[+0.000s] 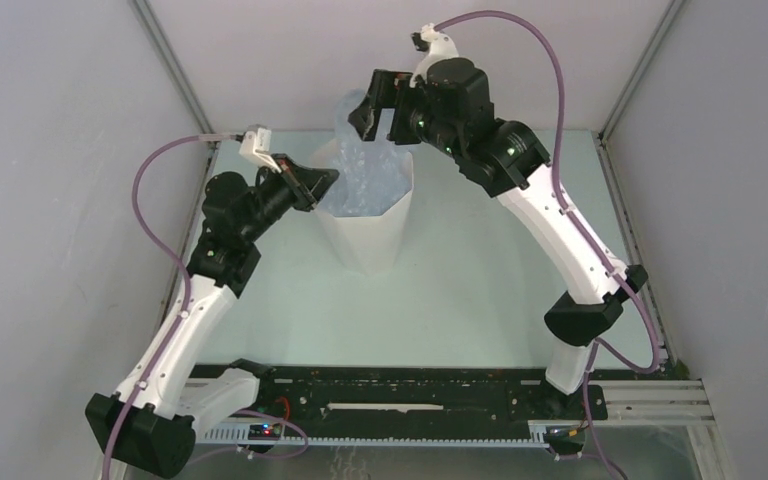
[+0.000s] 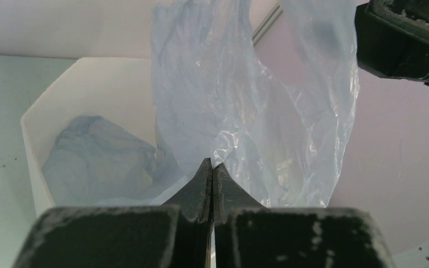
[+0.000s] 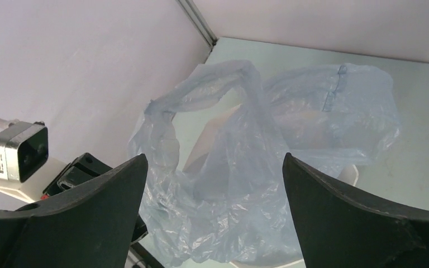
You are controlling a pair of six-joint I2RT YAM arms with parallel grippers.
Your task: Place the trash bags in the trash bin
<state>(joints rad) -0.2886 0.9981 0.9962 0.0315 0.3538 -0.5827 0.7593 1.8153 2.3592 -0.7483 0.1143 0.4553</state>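
Note:
The white faceted trash bin point(image 1: 368, 238) stands on the table between my arms. The pale blue trash bag point(image 1: 360, 165) is partly inside it, and its upper part sticks up above the rim. My left gripper point(image 1: 328, 181) is at the bin's left rim. In the left wrist view it point(image 2: 212, 165) is shut, with the bag's film point(image 2: 246, 100) gathered at its tips. A bunch of film lies down inside the bin point(image 2: 106, 84). My right gripper point(image 1: 380, 112) hovers above the bag. It point(image 3: 215, 156) is open wide and empty, with the bag point(image 3: 246, 184) below it.
Grey enclosure walls stand close behind and on both sides of the pale green table point(image 1: 480, 290). The left wrist's camera point(image 3: 17, 156) shows near the bag in the right wrist view. The right gripper's body point(image 2: 408, 39) hangs over the bag's top.

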